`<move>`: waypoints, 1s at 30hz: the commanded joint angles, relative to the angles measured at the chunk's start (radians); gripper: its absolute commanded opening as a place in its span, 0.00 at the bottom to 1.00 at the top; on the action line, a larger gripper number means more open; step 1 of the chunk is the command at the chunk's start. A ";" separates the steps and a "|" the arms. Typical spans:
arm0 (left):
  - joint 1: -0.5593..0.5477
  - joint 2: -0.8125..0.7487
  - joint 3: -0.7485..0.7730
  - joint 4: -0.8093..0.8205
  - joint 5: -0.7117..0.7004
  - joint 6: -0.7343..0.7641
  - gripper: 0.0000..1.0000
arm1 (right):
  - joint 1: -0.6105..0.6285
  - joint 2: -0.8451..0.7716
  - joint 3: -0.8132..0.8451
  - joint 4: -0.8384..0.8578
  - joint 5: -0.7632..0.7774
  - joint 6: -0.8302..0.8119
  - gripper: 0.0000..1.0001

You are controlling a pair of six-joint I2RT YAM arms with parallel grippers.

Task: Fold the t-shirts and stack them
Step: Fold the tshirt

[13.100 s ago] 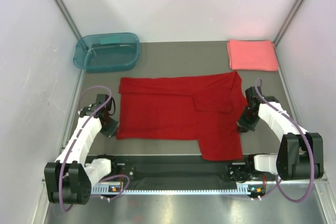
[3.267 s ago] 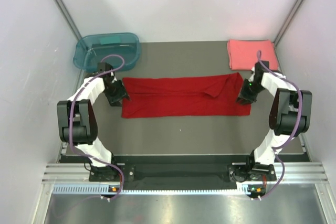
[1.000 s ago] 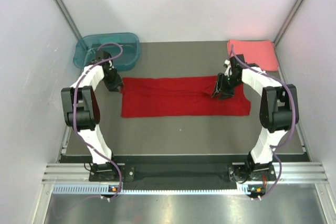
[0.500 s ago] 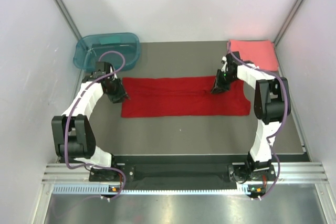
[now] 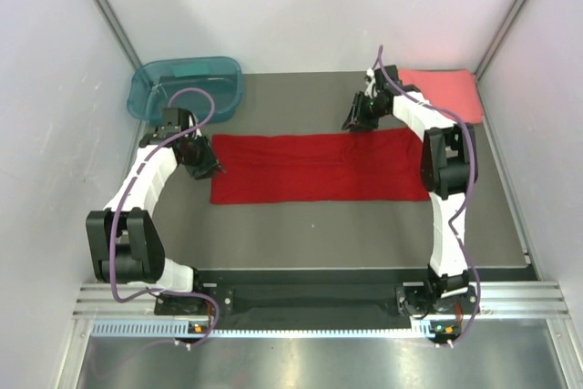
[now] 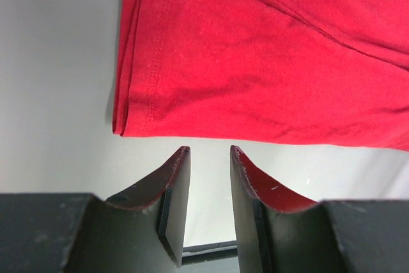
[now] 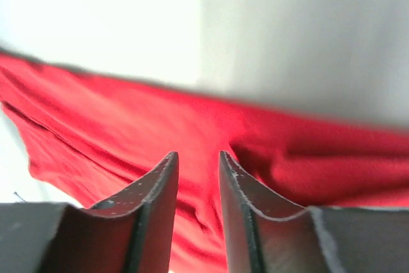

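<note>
Two empty: left gripper (image 6: 208, 153) ajar; right gripper (image 7: 198, 155) ajar | red t-shirt (image 5: 319, 168) flat

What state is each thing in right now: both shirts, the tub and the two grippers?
Red shirt: folded into a long strip, lying flat.
Pink shirt: folded rectangle, far right corner, partly behind the right arm.
Tub: upright, no lid.
Left gripper: open a little, empty, just off the red shirt's corner.
Right gripper: open a little, empty, above the red shirt.
</note>
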 commanded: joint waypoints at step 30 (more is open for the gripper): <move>-0.093 0.017 0.025 0.045 0.113 -0.015 0.44 | 0.016 -0.089 -0.093 -0.014 0.011 -0.076 0.39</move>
